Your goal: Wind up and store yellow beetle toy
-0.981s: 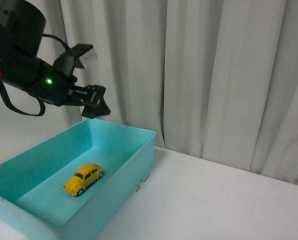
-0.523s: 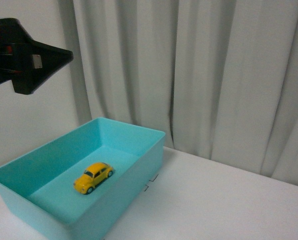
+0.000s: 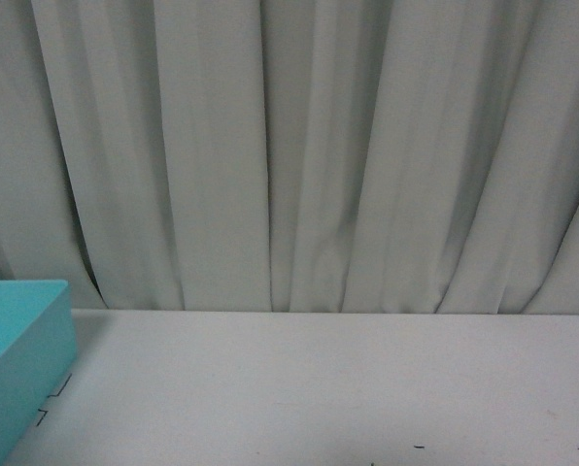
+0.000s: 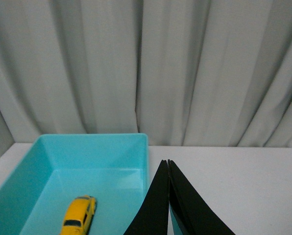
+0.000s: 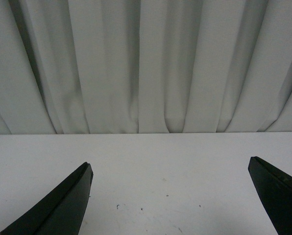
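The yellow beetle toy (image 4: pixel 79 216) is a small glossy car with a rounded roof and dark windows. It lies on the smooth floor of the turquoise bin (image 4: pixel 94 142), toward the bin's near end as the left wrist camera sees it, apart from the walls. The bin is a rectangular, straight-walled tub with a matte plastic look and a thin, even rim.

The left gripper (image 4: pixel 168 164) has two black, blade-like fingers (image 4: pixel 158 205) that taper to a point; their tips meet with no gap, and nothing is held between them. The tips hang over the bin's wall nearest the open table, at about 3 o'clock of the car. The right gripper (image 5: pixel 170 166) is spread wide: its two black wedge-shaped fingers (image 5: pixel 62 205) sit far apart over bare table, empty.

In the front view only a corner of the bin (image 3: pixel 22 359) shows, at 8 o'clock of the frame; neither arm nor the car appears there. Small black marks are drawn on the table just beside the bin's corner.

The table (image 3: pixel 319 388) is white and matte, with a few faint dark specks in the right wrist view. Behind it a pale grey curtain (image 3: pixel 299 146) hangs in soft vertical folds across the whole background, reaching down to the tabletop's far edge.
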Motion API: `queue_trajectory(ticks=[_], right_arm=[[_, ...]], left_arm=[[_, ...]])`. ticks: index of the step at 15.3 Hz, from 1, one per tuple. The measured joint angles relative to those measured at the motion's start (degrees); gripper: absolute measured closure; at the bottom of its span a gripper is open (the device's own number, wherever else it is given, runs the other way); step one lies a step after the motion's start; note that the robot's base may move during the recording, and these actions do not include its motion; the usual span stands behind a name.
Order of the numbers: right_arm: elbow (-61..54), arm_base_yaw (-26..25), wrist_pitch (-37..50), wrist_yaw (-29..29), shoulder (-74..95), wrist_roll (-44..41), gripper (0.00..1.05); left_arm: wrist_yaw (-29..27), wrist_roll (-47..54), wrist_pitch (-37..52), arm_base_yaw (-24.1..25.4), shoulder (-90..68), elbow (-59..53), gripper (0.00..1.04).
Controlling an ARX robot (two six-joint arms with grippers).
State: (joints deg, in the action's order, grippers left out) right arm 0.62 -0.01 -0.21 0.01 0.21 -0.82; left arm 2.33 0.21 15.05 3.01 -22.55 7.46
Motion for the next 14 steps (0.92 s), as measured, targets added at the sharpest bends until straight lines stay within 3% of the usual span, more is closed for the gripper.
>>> queue_trajectory(ticks=[2,13,14], right_arm=[[0.0,0.0,0.0,0.0,0.0,0.0,0.07],[0.0,0.0,0.0,0.0,0.0,0.0,0.07],[0.0,0.0,0.0,0.0,0.0,0.0,0.07]], left_arm=[[-1.3,0.0,-0.6,-3.5,2.0,-1.5,1.03],[-2.3,0.0,-5.9,-3.0,12.9,-6.9,1.03],[-2.2,0.0,-14.8,-3.0,19.2,-6.9,1.03]])
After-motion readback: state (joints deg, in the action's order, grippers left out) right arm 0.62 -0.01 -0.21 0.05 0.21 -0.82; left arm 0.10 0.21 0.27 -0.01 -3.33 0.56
